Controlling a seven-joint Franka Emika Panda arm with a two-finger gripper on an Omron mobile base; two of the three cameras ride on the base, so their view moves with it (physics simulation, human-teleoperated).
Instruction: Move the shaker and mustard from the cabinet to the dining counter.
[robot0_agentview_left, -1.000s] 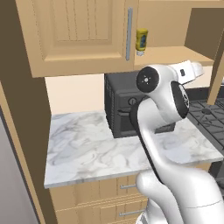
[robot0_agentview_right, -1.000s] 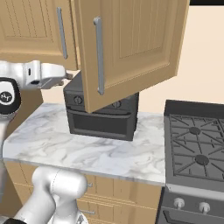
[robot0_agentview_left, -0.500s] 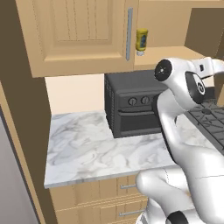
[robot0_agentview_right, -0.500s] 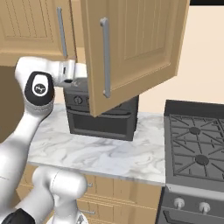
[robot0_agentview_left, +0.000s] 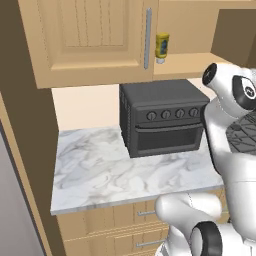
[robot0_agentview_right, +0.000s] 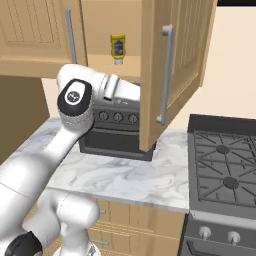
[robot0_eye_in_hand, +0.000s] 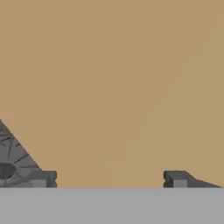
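Veined white marble table (robot0_agentview_left: 105, 170) carries a black countertop oven (robot0_agentview_left: 162, 117); near it the white arm's hand (robot0_eye_in_hand: 109, 178) faces the inside of the open light-wood cabinet door (robot0_agentview_right: 167, 70), fingers spread wide, holding nothing. Small yellow mustard squeeze bottle (robot0_agentview_right: 118, 48) stands upside down on the shelf of the light wooden wall cabinet (robot0_agentview_left: 95, 40), above and behind the hand. Grey shaker cannot be made out.

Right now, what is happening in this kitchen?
The white arm is reaching up behind the open cabinet door. Its gripper is open and empty, facing a wooden surface at close range. The mustard stands on the cabinet shelf, untouched, above the black oven.
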